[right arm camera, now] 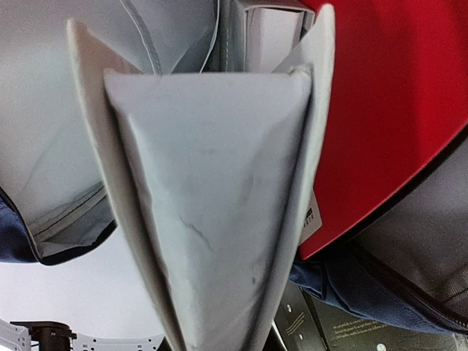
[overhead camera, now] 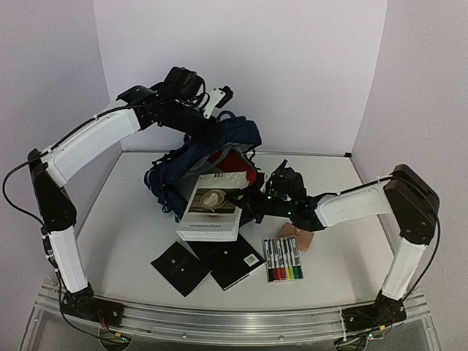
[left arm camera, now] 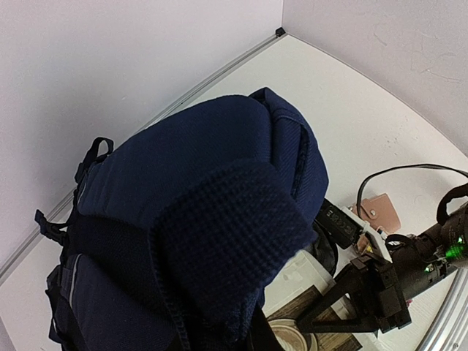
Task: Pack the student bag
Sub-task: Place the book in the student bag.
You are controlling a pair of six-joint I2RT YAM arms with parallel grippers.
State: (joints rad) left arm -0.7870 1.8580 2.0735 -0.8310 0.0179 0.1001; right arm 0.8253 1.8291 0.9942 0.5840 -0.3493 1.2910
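Book-loading step. Left gripper (overhead camera: 210,115) pinched bag (overhead camera: 245,135) top, holding mouth open; right gripper (overhead camera: 247,199) pinched book (overhead camera: 210,205) edge. Next: push book farther in.

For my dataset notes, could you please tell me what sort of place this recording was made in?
Probably a lab robot cell: a white table boxed in by plain walls, with robot arms bolted to an aluminium rail.

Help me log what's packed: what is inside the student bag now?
In the open mouth of the student bag, a red flat item shows; the white book has its far end just inside. Anything deeper is covered by the navy fabric and the book.
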